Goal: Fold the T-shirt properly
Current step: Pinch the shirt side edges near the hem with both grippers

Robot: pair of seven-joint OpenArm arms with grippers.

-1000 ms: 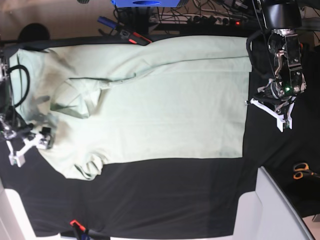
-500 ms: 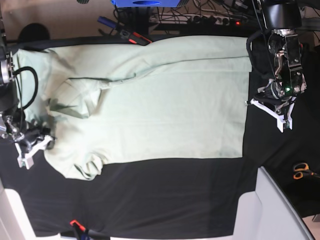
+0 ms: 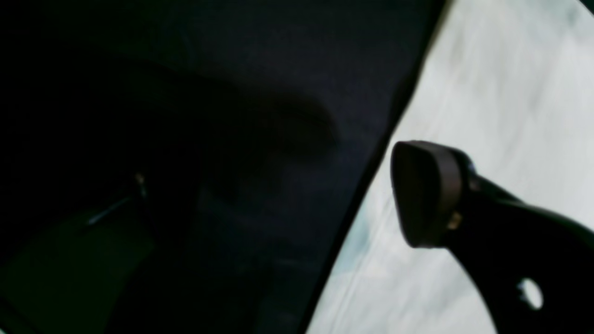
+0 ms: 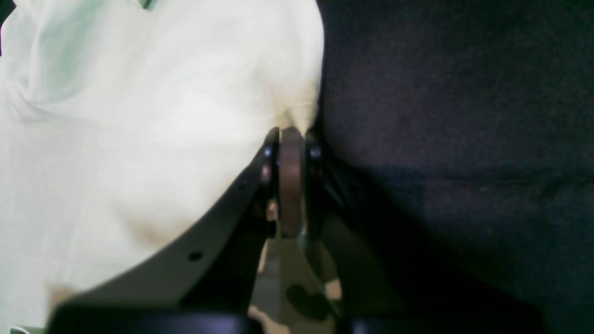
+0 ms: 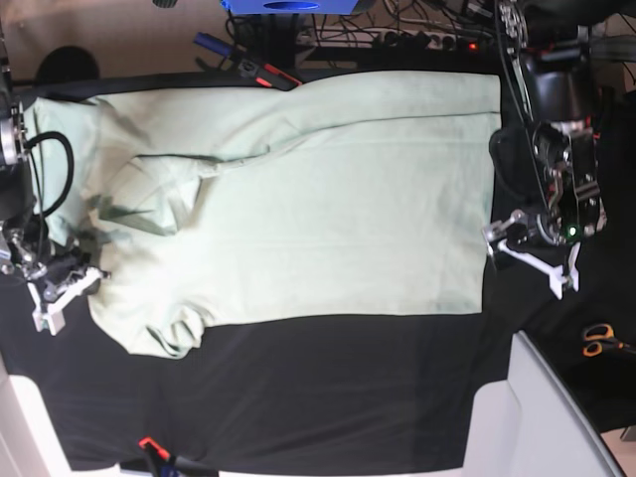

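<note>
The T-shirt (image 5: 298, 199) lies on the black bench (image 5: 328, 397) with its far side folded over. Right pincer (image 4: 290, 139): fingers together, clamped on the shirt's shoulder edge. Left pincer (image 5: 527, 253): fingers apart at the hem, holding nothing.

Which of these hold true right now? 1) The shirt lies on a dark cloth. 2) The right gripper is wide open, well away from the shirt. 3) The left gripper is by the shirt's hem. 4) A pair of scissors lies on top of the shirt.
1) True: the T-shirt lies on the black cloth.
2) False: the right gripper is shut on the T-shirt's edge.
3) True: the left gripper is open at the hem.
4) False: the scissors lie off the shirt, near the left arm's side of the table.
</note>
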